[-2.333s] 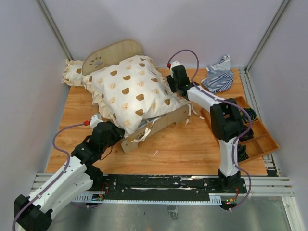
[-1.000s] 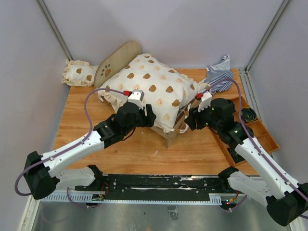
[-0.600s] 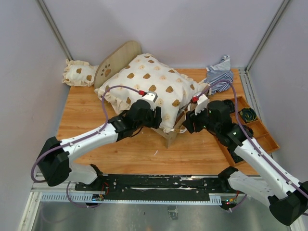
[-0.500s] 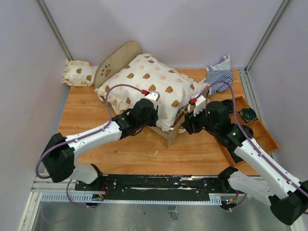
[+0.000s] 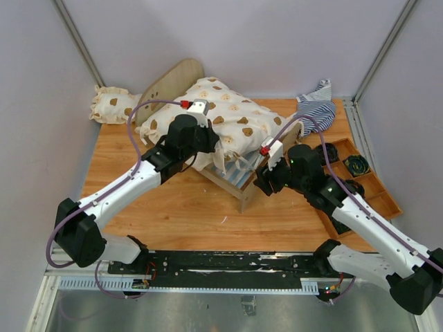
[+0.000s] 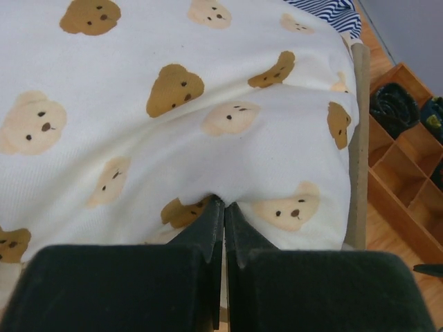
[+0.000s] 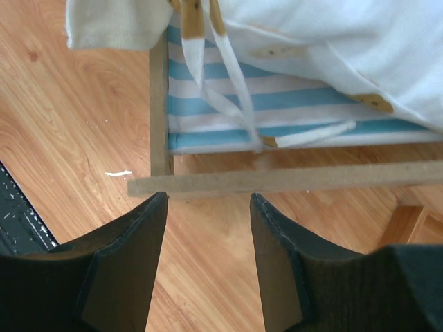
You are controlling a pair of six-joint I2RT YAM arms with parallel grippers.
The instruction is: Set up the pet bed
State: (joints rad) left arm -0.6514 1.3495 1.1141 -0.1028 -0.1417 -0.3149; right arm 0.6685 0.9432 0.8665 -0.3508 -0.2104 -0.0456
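Observation:
The pet bed [image 5: 243, 196] stands at an angle in the middle of the table; its blue-and-white striped base [image 5: 233, 173] shows at the near end. A large cream bear-print cushion [image 5: 242, 124] lies over the rest of it. My left gripper [image 5: 211, 146] is shut on a fold of that cushion [image 6: 228, 117] at its near edge, holding the edge up. My right gripper [image 5: 261, 184] hangs open just in front of the bed's near end board [image 7: 291, 180], with bare table between its fingers. White ties [image 7: 228, 90] dangle over the striped fabric [image 7: 291, 104].
A rounded wooden end board with a paw cut-out [image 5: 165, 87] leans at the back left, beside a small bear-print cushion [image 5: 111, 105]. A striped cloth [image 5: 315, 111] lies at the back right. A compartmented wooden tray [image 5: 379, 197] sits along the right edge.
My left gripper closed on the cushion's near edge and drew it up and back, uncovering the striped base. The right gripper slid slightly left toward the end board and stayed open.

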